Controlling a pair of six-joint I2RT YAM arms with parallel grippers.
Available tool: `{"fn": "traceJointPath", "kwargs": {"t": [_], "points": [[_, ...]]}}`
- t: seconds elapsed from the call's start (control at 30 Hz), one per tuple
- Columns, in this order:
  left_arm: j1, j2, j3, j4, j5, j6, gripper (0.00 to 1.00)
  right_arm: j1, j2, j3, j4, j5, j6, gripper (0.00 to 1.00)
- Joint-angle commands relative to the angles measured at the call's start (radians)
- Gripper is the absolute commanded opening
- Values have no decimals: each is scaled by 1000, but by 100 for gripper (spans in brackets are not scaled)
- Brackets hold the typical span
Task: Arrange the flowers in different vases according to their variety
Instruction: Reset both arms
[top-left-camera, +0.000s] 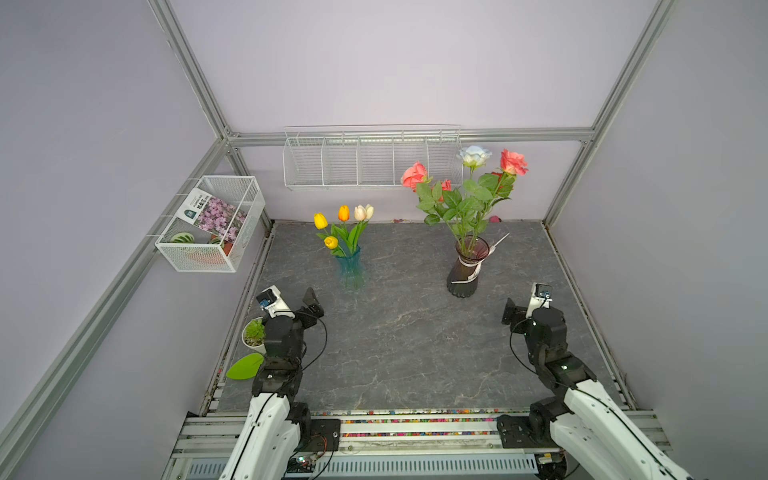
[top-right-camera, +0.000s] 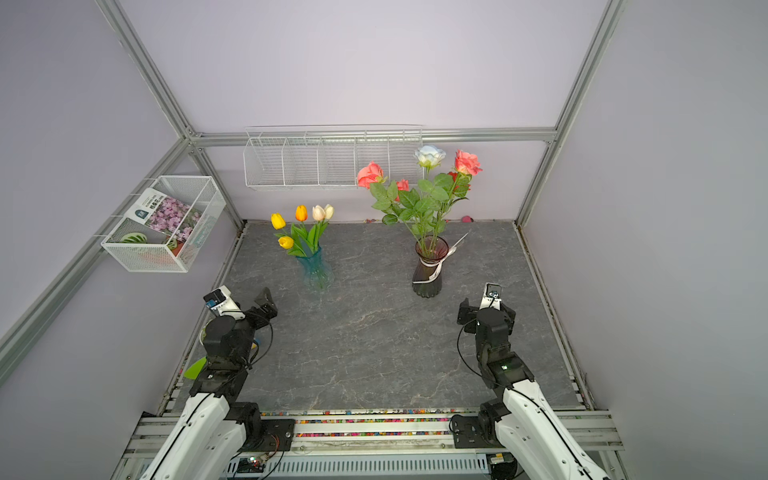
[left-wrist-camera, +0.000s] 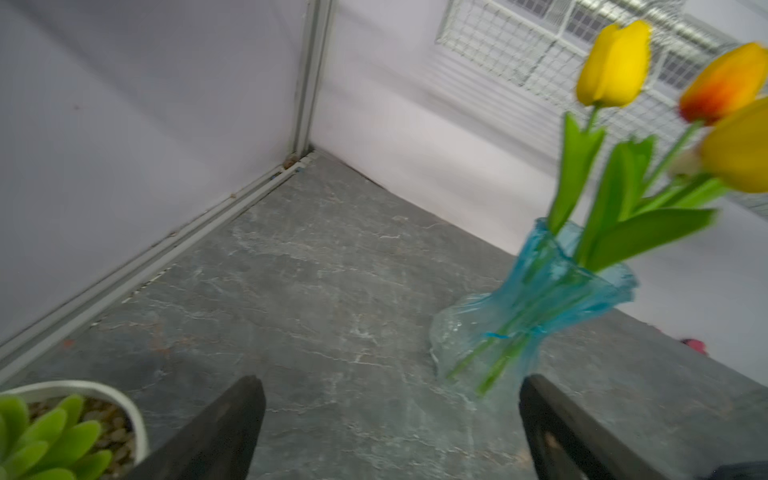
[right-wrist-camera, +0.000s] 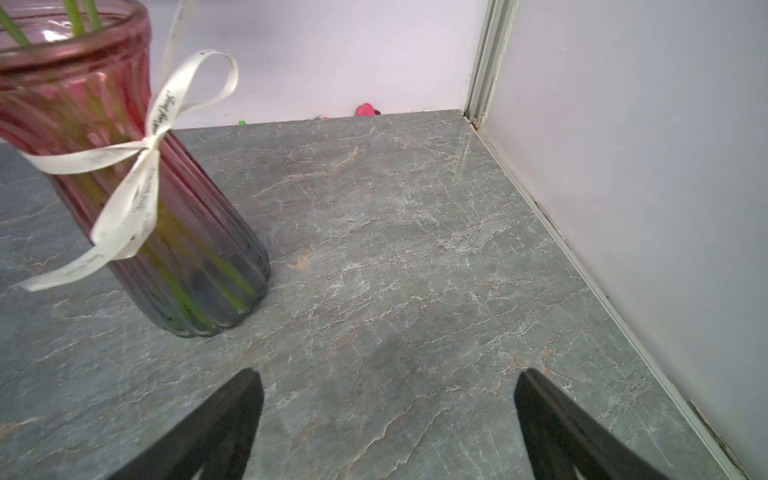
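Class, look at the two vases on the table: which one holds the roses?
The dark pink-maroon vase, tied with a white ribbon and nearer the right gripper, holds the roses. The teal vase holds only tulips.

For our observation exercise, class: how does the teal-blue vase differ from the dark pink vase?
The teal-blue vase holds tulips, the dark pink vase roses. The teal-blue vase's rim is wavy, the dark pink vase's round and smooth. Both are translucent glass, standing upright.
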Motion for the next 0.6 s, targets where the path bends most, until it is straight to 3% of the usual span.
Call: {"fn": "traceJointPath", "kwargs": {"t": [0.0, 0.13, 0.27, 0.4, 0.47, 0.57], "points": [[59, 69, -12, 142, 78, 78, 100, -40, 67, -67, 283, -50, -9, 99], [144, 225, -7, 249, 163, 103, 100, -75, 202, -122, 493, -20, -14, 99], [152, 405, 16, 387, 241, 186, 100, -103, 349, -131, 633, -12, -13, 99], [153, 549, 45, 456, 183, 208, 100, -109, 488, -118, 778, -1, -48, 99], [154, 577, 58, 482, 177, 213, 100, -111, 513, -93, 767, 17, -73, 99], [154, 630, 64, 567, 157, 238, 100, -115, 608, -104, 909, 52, -102, 99]]}}
